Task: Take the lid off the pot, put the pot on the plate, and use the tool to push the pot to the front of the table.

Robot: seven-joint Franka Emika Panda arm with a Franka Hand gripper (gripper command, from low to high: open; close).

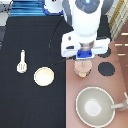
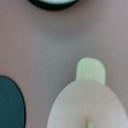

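The arm [image 1: 84,20] is white, built of rounded, bulging segments with a blue-grey cap at the topmost joint. A thin black cable runs from it, curving out beside the wrist. Just below the arm sits a wide, white, boxy flange. The gripper [image 1: 84,54] under the flange carries a blue block with a metallic grey part.
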